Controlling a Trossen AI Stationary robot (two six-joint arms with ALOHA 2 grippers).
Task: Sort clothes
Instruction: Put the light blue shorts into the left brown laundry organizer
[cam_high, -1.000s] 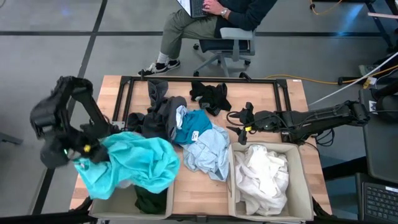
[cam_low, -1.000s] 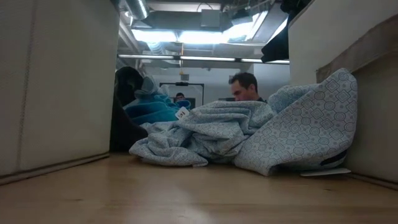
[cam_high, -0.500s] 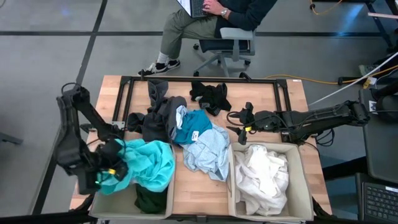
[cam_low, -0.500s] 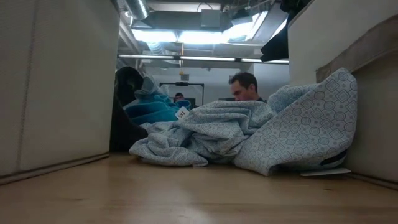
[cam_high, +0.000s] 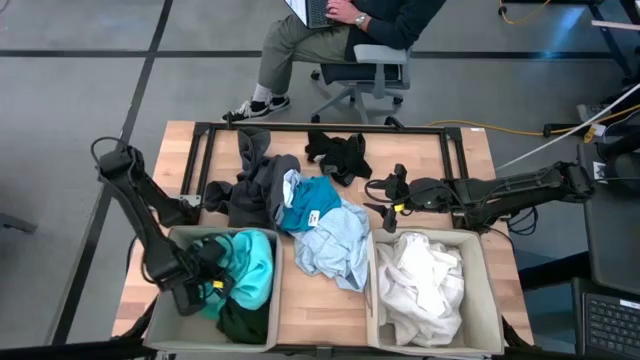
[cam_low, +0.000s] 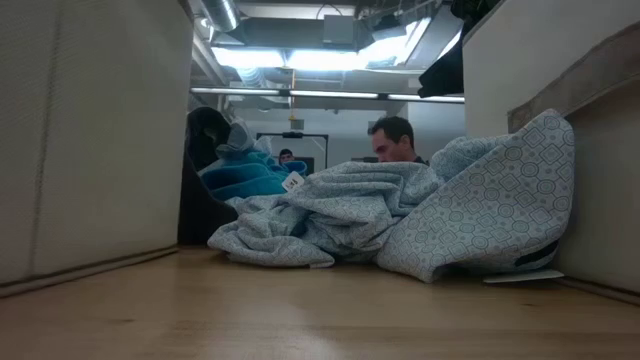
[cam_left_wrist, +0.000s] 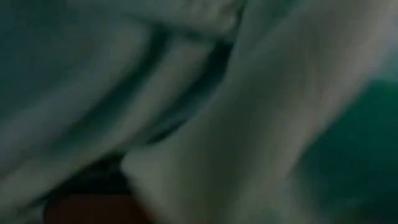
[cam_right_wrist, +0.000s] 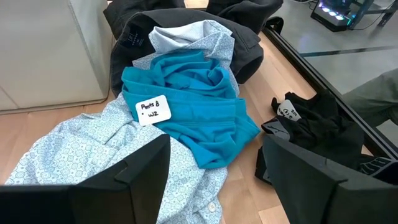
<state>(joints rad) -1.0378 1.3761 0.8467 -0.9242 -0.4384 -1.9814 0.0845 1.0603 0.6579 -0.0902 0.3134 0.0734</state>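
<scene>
**Jaws clamp turquoise garment in left bin**

Left gripper (cam_high: 205, 290) jaws are clamped on the turquoise garment (cam_high: 250, 268) inside the left bin (cam_high: 160, 325), at 8 o'clock on the surface. Right gripper (cam_high: 388, 203) hovers at 3 o'clock, jaws apart, beside the pale blue garment (cam_high: 335, 245).

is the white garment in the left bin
No, in the high view the white garment lies in the right bin, while the left bin holds turquoise and dark green clothes.
</scene>
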